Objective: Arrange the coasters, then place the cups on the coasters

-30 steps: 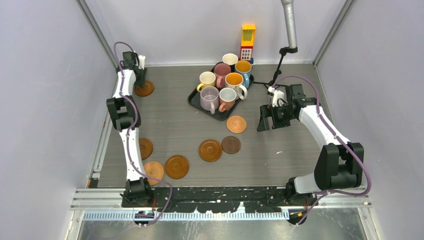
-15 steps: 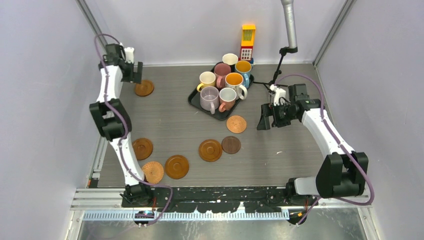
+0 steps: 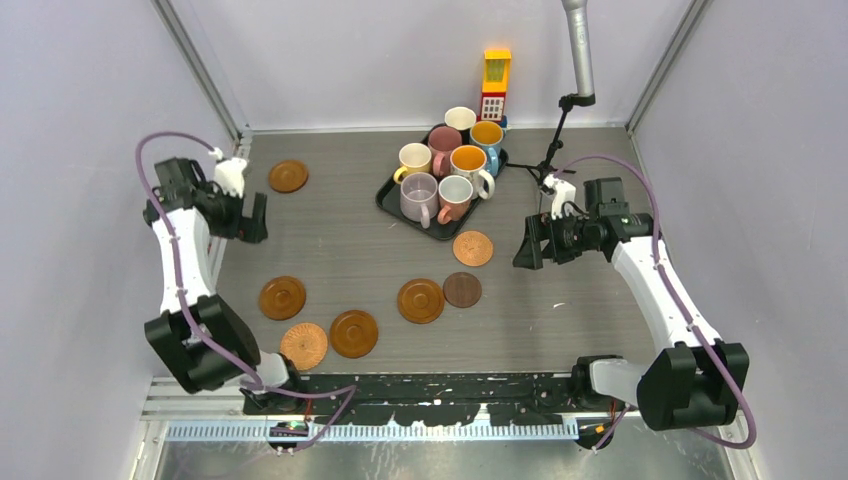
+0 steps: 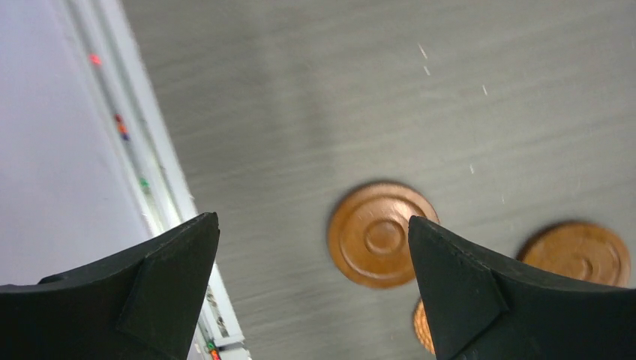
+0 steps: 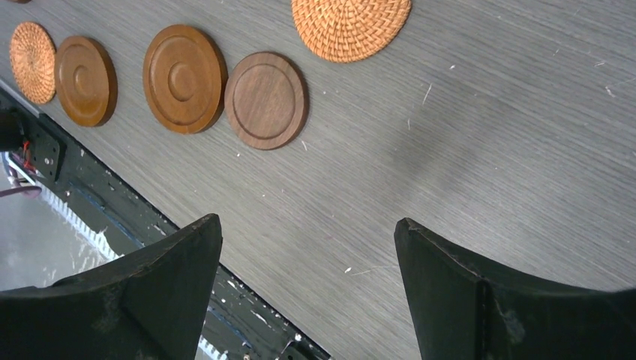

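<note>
Several brown coasters lie flat on the grey table: one alone at the far left point(image 3: 288, 176), a woven one point(image 3: 473, 248) beside the tray, and the others in a loose row near the front, among them a ringed one point(image 3: 421, 300) and another point(image 3: 282, 297). Several cups point(image 3: 437, 170) stand together on the black tray point(image 3: 386, 198). My left gripper point(image 3: 252, 218) point(image 4: 313, 221) hangs open and empty above bare table, with a ringed coaster point(image 4: 382, 234) below it. My right gripper point(image 3: 525, 245) point(image 5: 307, 221) is open and empty, to the right of the woven coaster point(image 5: 351, 26).
A yellow-red block tower point(image 3: 495, 85) stands behind the tray. A thin black stand point(image 3: 555, 140) with a grey pole rises at the back right. Grey walls close in both sides, and a black strip point(image 5: 247, 315) runs along the table's front edge.
My left gripper opened, lifted away from the far-left coaster and swung back toward the near left. That coaster stays where it was. The right arm barely moved.
</note>
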Available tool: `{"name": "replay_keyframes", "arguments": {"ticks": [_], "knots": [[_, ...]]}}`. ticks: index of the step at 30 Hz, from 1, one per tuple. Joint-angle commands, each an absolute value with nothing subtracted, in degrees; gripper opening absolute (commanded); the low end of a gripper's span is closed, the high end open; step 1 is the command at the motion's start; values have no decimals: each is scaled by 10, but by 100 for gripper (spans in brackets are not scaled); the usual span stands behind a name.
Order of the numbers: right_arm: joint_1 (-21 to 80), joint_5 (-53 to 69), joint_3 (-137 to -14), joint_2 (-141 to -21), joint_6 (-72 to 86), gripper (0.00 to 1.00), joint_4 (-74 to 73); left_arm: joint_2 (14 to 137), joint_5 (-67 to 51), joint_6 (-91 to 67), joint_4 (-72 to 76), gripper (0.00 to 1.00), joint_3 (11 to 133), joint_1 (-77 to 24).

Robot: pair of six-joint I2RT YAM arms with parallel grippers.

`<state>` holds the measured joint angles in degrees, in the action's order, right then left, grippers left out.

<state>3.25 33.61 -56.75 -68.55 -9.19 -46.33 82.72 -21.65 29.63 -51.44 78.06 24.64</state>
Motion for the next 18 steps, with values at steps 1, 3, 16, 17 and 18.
{"name": "replay_keyframes", "arguments": {"ticks": [1,3,16,17,18], "knots": [[31,356,-570,-657,-114,89,-487,766,-277,401,-546,100,707,257],[32,352,-573,-659,-121,89,-499,756,-286,418,-556,100,673,260],[31,337,-580,-680,-136,89,-519,819,-219,511,-554,100,598,260],[31,337,-578,-679,-137,89,-519,827,-216,507,-547,99,593,260],[31,337,-576,-679,-138,89,-519,832,-212,502,-535,99,588,260]]}}
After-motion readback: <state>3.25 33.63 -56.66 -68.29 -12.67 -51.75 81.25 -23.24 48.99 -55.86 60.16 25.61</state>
